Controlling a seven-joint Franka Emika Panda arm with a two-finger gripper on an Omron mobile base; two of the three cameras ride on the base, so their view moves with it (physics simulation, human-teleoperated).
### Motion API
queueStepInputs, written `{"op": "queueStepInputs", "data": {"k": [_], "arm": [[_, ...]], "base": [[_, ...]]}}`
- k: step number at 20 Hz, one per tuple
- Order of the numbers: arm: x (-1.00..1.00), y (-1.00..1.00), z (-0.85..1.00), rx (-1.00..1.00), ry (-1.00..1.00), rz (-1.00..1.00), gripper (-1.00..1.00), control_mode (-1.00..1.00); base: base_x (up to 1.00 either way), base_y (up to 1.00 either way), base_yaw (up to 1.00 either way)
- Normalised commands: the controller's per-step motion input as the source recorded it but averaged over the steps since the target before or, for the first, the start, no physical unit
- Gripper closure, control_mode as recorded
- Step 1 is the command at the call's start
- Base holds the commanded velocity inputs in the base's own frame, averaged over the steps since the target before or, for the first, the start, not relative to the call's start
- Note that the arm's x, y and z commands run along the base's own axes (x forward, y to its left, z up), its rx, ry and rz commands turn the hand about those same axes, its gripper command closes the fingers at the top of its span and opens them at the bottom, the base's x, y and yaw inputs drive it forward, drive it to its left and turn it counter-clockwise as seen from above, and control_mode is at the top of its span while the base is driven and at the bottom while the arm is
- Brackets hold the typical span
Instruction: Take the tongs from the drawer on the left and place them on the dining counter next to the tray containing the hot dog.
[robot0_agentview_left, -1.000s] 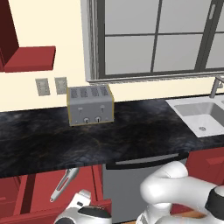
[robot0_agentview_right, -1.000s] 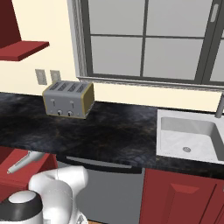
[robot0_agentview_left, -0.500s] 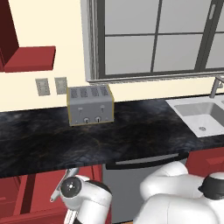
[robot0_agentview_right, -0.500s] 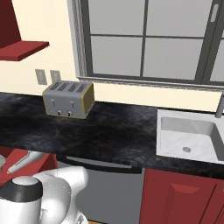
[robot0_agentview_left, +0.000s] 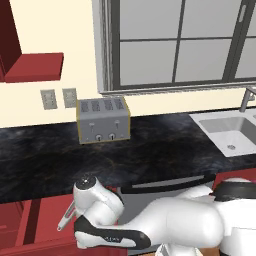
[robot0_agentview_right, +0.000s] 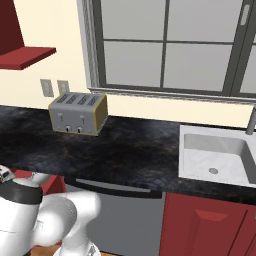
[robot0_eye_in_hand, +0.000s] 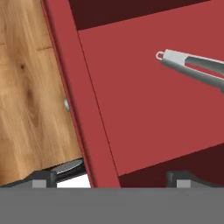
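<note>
The dark red drawer (robot0_agentview_left: 42, 220) stands pulled open under the black counter at the lower left. Slim silver tongs (robot0_agentview_left: 66, 218) lie inside it, partly hidden by my white wrist. In the hand view the tongs (robot0_eye_in_hand: 192, 65) lie on the drawer floor (robot0_eye_in_hand: 140, 109) at the upper right, their looped end pointing left. My gripper (robot0_eye_in_hand: 111, 178) hangs above the drawer's front rim, open, with its two fingertips (robot0_eye_in_hand: 43, 178) wide apart and nothing between them. The round silver knob (robot0_eye_in_hand: 66, 104) peeks from the drawer front. The dining counter and the tray are out of view.
A silver toaster (robot0_agentview_left: 103, 120) stands on the black kitchen counter (robot0_agentview_left: 50, 160) by the wall. The sink (robot0_agentview_left: 227, 132) is at the right. A grey dishwasher with a bar handle (robot0_agentview_left: 165, 182) sits right of the drawer. Wood floor (robot0_eye_in_hand: 26, 87) lies below the drawer front.
My arm has swung left and forward, and the wrist now hangs over the open drawer and covers more of the tongs. The gripper has stayed open.
</note>
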Motion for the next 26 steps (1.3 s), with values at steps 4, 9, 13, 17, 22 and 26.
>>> {"op": "queueStepInputs", "data": {"k": [4, 9, 13, 17, 22, 26], "arm": [[0.01, 0.22, 0.00, 0.00, 0.33, 0.14, -1.00, -1.00], [0.00, 0.22, -0.15, 0.00, 0.21, 0.10, -1.00, -1.00], [0.01, 0.13, -0.22, -0.03, 0.08, 0.04, -1.00, -1.00], [0.00, 0.17, -0.22, -0.06, 0.05, 0.03, -1.00, -1.00], [0.00, 0.21, -0.21, -0.05, 0.05, 0.03, -1.00, -1.00], [0.00, 0.14, -0.16, -0.01, 0.04, 0.02, -1.00, -1.00]], "base": [[0.00, 0.00, 0.00], [0.00, 0.00, 0.00], [0.00, 0.00, 0.00], [0.00, 0.00, 0.00], [0.00, 0.00, 0.00], [0.00, 0.00, 0.00]]}}
